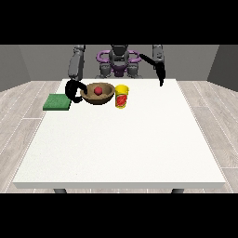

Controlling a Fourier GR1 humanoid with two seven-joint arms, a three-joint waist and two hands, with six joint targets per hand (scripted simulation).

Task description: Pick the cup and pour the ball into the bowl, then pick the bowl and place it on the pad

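I've got the white table [121,148] filling the centre and lower frame; its near edge runs along the bottom and the whole front and right stretch is open surface, so plenty of room there. Everything sits crowded at the upper left, close to the far edge. The green pad [57,102] lies flat at the table's left edge, upper left of frame. Just right of it, w/ a small gap, is the brown bowl [97,94], upright, w/ the red ball [98,90] inside it. The yellow cup [122,96] stands upright just beside the bowl's right rim, nearly touching.

The hand at the view's left [73,90] sits between pad and bowl, arm coming down from the shoulder above; its fingers curl over the bowl's left rim, gripping it. The hand at the view's right [161,74] hangs off a bent arm near the far edge, upper right, well apart from cup and bowl; fingers point down, can't tell if open or closed.
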